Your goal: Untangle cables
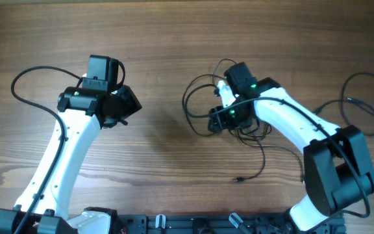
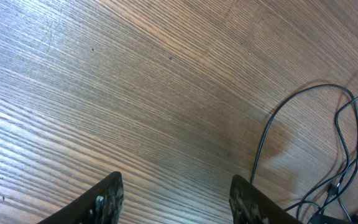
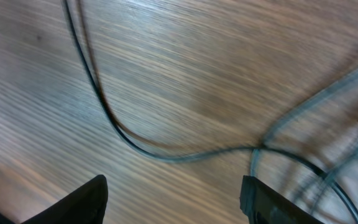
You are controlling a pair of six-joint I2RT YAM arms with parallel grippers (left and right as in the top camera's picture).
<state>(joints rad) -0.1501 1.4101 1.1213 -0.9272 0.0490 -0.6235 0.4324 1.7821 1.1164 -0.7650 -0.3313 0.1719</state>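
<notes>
The cables [image 1: 203, 97] are thin black wires looped in a tangle right of the table's centre, with one strand trailing down to a small plug end [image 1: 237, 178]. My right gripper [image 1: 213, 122] hovers over the tangle's left part. In the right wrist view it is open [image 3: 176, 199] and empty, with a curved wire [image 3: 135, 144] lying on the wood just ahead of the fingers. My left gripper [image 1: 128, 105] is well left of the tangle. In the left wrist view it is open [image 2: 176, 199] and empty, with wire loops [image 2: 347, 143] at the right edge.
The wooden table [image 1: 161, 39] fills the views. Another thin black wire loop [image 1: 362, 107] lies at the far right beside the right arm's base. A thicker black arm cable [image 1: 24, 78] arcs at the far left.
</notes>
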